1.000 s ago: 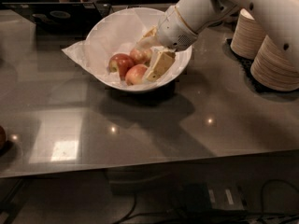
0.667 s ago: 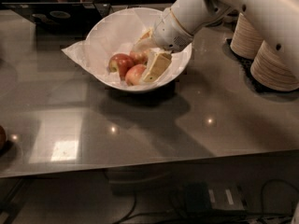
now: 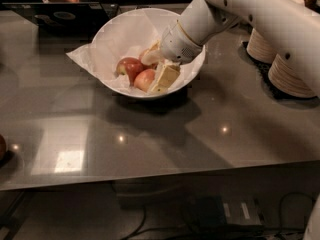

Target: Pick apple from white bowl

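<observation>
Barely anything has shifted over the last second. The arm (image 3: 260, 14) has crept a touch further in over the white bowl (image 3: 190, 76), and the fruit has not stirred.

The gripper (image 3: 158, 67) sits inside the bowl on the side nearest the arm. Its two cream fingers (image 3: 165, 76) are spread apart and, as far as I can make out, clamped on nothing.

The apple (image 3: 143, 79), pale pinkish-red, lies low in the bowl on the crumpled paper (image 3: 85, 56). It is against or just beside the lower finger, on the side toward the bowl's middle. The darker red apple (image 3: 128, 66) touches its other flank.

Handling note: I judge it firm, fairly light and smooth-skinned, so liable to roll or squirt from the pads. Best hold is across the widest girth on opposite flanks, clear of neighbour and paper. Squeeze moderately, since the flesh bruises.
</observation>
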